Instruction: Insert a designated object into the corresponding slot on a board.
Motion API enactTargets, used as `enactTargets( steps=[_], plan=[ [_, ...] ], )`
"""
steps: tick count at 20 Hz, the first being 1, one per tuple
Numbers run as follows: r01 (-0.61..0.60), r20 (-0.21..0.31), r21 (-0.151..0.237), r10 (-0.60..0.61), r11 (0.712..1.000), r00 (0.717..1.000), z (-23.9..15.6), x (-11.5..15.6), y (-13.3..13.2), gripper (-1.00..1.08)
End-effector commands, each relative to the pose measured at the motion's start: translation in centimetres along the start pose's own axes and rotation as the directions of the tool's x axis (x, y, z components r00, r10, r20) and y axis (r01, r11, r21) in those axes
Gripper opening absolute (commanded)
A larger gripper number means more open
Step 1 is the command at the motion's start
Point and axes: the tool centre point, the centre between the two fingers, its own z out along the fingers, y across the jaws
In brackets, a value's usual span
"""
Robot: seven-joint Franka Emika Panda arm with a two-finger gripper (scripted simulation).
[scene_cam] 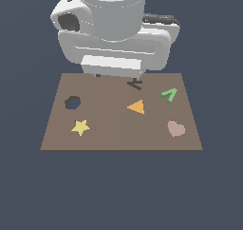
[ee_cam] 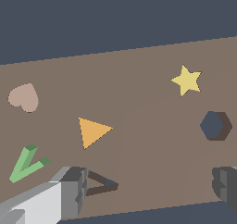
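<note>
The green V-shaped designated object [scene_cam: 168, 95] lies flat on the brown board [scene_cam: 109, 129], towards the exterior view's right. In the wrist view the green piece [ee_cam: 27, 165] lies beside one finger. The slot [scene_cam: 135, 85], a dark V-shaped recess, sits at the board's far edge, partly under the arm; in the wrist view the slot [ee_cam: 100, 183] is empty, just inside that same finger. My gripper [ee_cam: 148, 190] is open above the board [ee_cam: 152, 140], holding nothing, fingers [ee_cam: 69, 190] wide apart. In the exterior view the gripper [scene_cam: 117, 75] hangs over the far edge, mostly hidden by the hand.
An orange triangle [scene_cam: 136, 107] lies mid-board, a yellow star [scene_cam: 80, 127] near the front at the exterior view's left, a dark hexagonal hole [scene_cam: 72, 102] behind it, and a tan heart [scene_cam: 176, 128] at the front right. The arm's bulk overhangs the far edge.
</note>
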Motion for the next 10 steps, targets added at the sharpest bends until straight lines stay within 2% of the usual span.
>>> enactTargets(
  steps=[1,10],
  plan=[
    [-0.029,0.001,0.000,0.029,1.000,1.000,0.5,-0.5,-0.6,1.00],
    [-0.187,0.005,-0.003,0.187,0.982,0.982,3.1,-3.0,-4.0,1.00]
  ],
)
